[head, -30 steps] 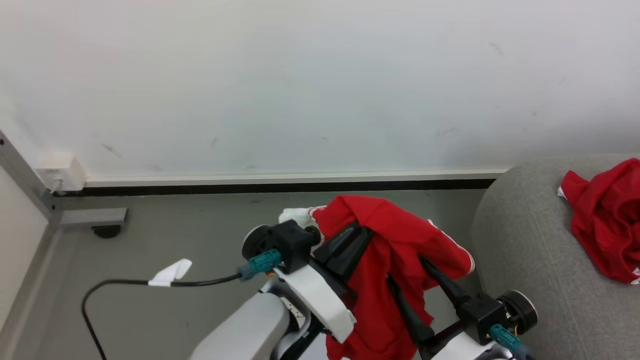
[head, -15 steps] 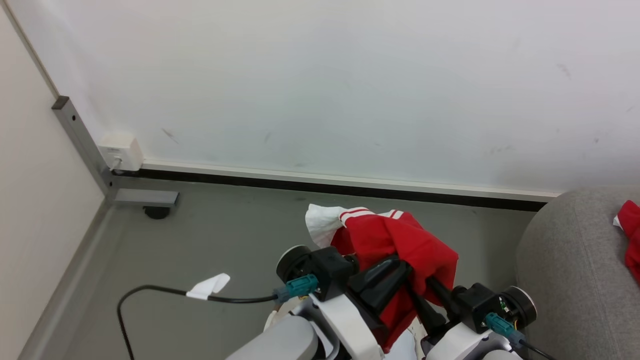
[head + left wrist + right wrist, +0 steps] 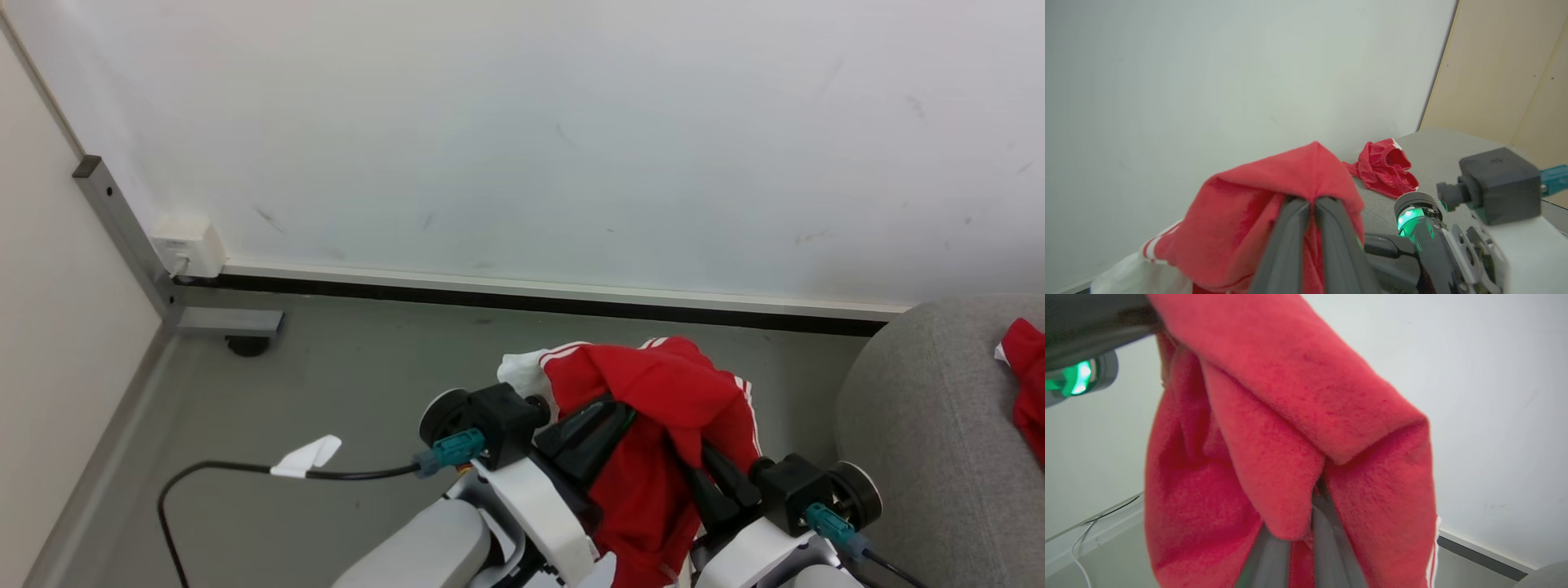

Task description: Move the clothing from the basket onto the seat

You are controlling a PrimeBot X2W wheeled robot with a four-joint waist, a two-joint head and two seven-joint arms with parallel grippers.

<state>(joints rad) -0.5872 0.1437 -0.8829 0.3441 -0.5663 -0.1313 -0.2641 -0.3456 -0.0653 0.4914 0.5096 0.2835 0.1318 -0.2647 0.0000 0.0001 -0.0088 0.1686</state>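
Clothing (image 3: 653, 400) in hand: red garment with white stripes, draped over both end effectors and hanging between them, clear of the floor. Step, as I read it: carry phase, garment out of the basket, not yet on the seat.

Largest first:
- White wall (image 3: 522, 122) ahead of both end effectors, grey floor (image 3: 351, 376) below them.
- Seat (image 3: 914, 425), grey sofa, just off to the right of the right end effector (image 3: 714, 478), nothing between.
- Second red garment (image 3: 1027, 384) lies on the seat, further right, well apart from the held one.
- Left end effector (image 3: 1311, 204): fingers nearly together, red fabric pinched in the slit.
- Right end effector: fingers close too, fold of cloth trapped between, tips buried under fabric.

Next move, likely: open the left effector, swing the right one alone over the cushion, lower, open it. The hanging tail may drag on the sofa edge, so keep height.

Small stuff left of the left end effector: metal post (image 3: 122, 220), wall box (image 3: 189, 245), black cable (image 3: 367, 472) with white tag (image 3: 304, 454). None in the path.
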